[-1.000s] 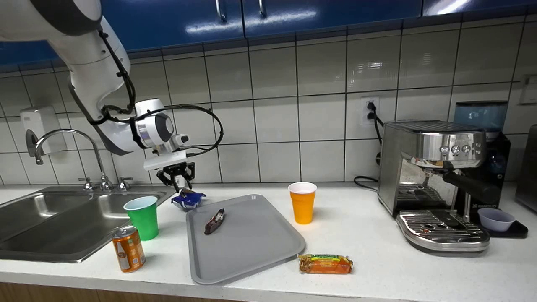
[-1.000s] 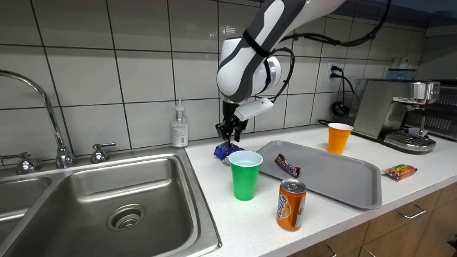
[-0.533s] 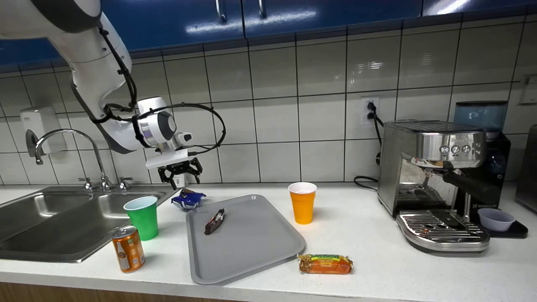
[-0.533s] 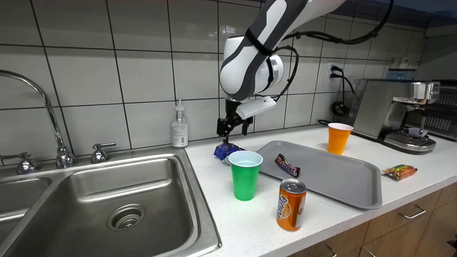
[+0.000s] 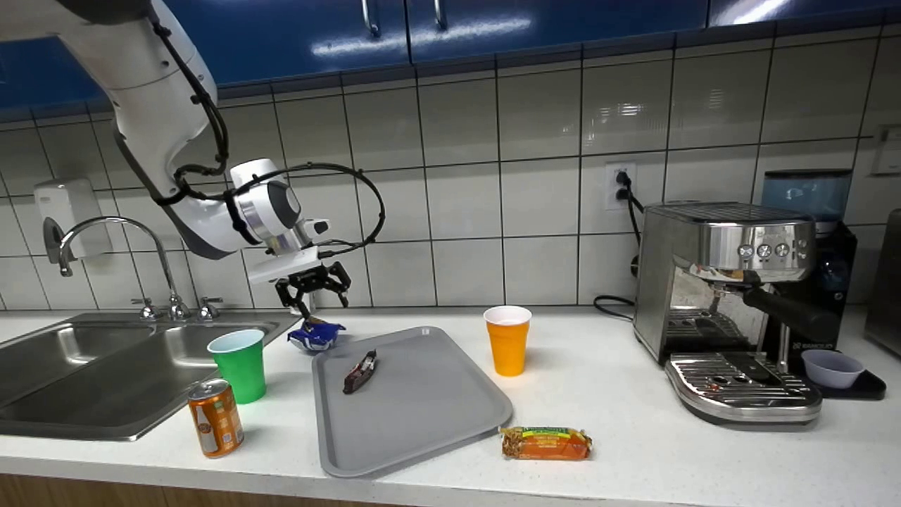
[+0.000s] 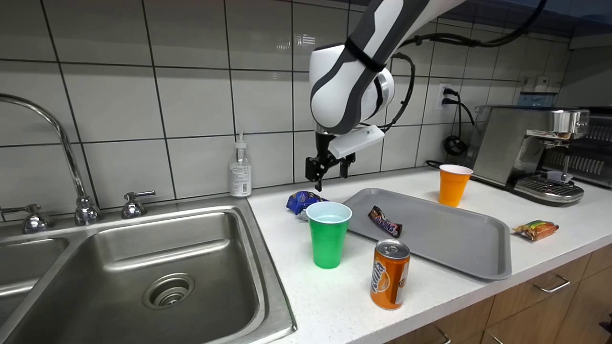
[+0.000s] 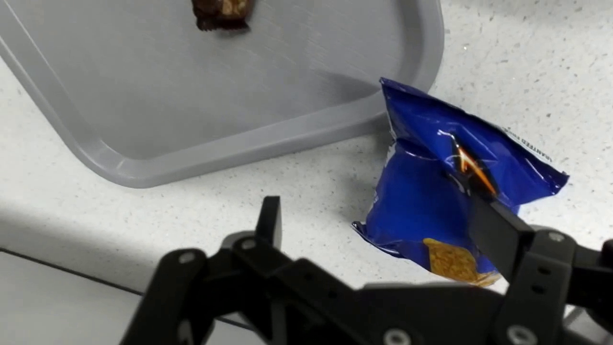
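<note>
Holds jaws spread wide on the gripper [image 6: 331, 182], just above the blue snack bag [image 7: 421, 191], with one finger [image 7: 503, 235] crossing in front of it — hard to tell whether touching. Has that bag on the white counter [image 6: 330, 306], with a corner overlapping the rim of the gray tray [image 6: 440, 234] in the wrist view. On the tray, shows a dark wrapped bar [image 6: 385, 222]. Farther out, shows a green cup [image 6: 328, 239] and an orange can [image 6: 391, 277] on the side toward the steel sink [image 6: 100, 298], then an orange cup [image 5: 508, 348] and a packaged snack [image 5: 545, 445] on the opposite side — with an espresso machine [image 5: 718, 243] beyond.
</note>
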You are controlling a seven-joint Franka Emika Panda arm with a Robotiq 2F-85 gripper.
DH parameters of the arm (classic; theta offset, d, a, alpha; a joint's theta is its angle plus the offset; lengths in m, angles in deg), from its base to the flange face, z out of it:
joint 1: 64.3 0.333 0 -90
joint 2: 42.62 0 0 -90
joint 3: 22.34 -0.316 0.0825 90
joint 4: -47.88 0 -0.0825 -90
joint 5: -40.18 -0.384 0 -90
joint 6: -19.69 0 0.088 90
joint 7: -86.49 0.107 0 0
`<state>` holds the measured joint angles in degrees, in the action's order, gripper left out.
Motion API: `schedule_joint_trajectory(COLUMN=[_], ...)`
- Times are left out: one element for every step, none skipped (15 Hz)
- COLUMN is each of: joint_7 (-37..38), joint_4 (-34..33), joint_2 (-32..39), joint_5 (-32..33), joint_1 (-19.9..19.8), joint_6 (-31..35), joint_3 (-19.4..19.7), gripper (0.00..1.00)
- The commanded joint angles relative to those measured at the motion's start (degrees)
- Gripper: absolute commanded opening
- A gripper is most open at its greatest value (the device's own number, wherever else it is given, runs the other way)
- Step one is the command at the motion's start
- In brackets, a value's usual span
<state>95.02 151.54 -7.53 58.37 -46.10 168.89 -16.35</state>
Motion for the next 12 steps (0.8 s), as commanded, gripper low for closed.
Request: schedule_joint_trajectory(joint_7=[4.98, 5.74, 6.53, 7.28, 7.73, 8.13, 8.32, 8.68, 8.59, 8.54, 8.43, 8.32], joint_4=[5.67, 6.6, 7.53, 8.58, 9.49, 10.32, 11.13, 11.88, 12.61, 13.24, 13.82, 14.33], joint_2=[-4.8, -5.34, -5.93, -6.48, -6.96, -7.4, -7.76, -8.12, -8.46, -8.66, -8.86, -9.05], joint_5=[3.56, 4.01, 4.53, 5.01, 5.27, 5.54, 5.61, 5.74, 5.55, 5.45, 5.31, 5.15], joint_1=[1.41, 1.37, 1.37, 1.3, 1.09, 0.91, 0.62, 0.44, 0.13, -0.11, -0.42, -0.74], joint_6=[-1.29, -1.36, -1.41, -1.31, -1.42, -1.52, -1.66, -1.75, -1.93, -2.12, -2.31, -2.5], joint_3=[2.29, 2.57, 2.89, 3.22, 3.36, 3.49, 3.55, 3.72, 3.67, 3.72, 3.68, 3.61], gripper=[1.0, 1.0, 1.0, 1.0, 1.0, 1.0, 1.0, 1.0, 1.0, 1.0, 1.0, 1.0])
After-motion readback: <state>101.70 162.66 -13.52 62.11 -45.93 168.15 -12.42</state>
